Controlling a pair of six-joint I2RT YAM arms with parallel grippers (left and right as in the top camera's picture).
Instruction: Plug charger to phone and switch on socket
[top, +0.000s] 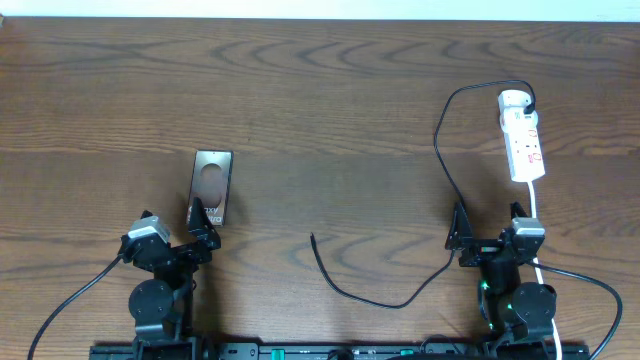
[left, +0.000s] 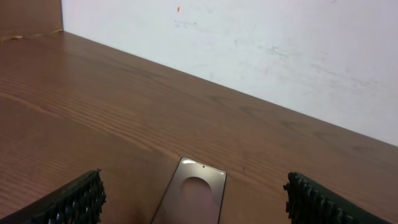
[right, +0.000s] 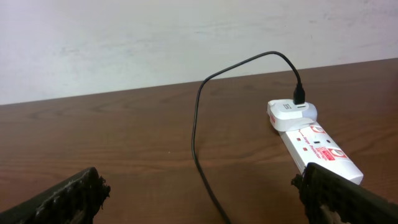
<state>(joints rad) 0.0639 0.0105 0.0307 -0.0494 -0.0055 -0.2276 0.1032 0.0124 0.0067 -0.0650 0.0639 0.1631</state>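
The phone (top: 212, 185) lies flat on the left of the table, its pale round patch facing up. My left gripper (top: 178, 228) stands open just in front of the phone's near end. In the left wrist view the phone (left: 196, 196) lies between and beyond the spread fingers (left: 81, 200). The socket (top: 522, 135) lies at the far right. The charger (top: 440, 140) runs from a white adapter (right: 291, 114) on the socket in a loop across the table, and its free end (top: 313, 237) lies near the middle. My right gripper (top: 490, 228) is open, with the cable (right: 198, 124) passing below its fingers.
The socket's white cord (top: 535, 205) trails toward the right arm's base. A pale wall (left: 280, 43) stands behind the table's far edge. Bare wood lies between the phone and the cable's free end.
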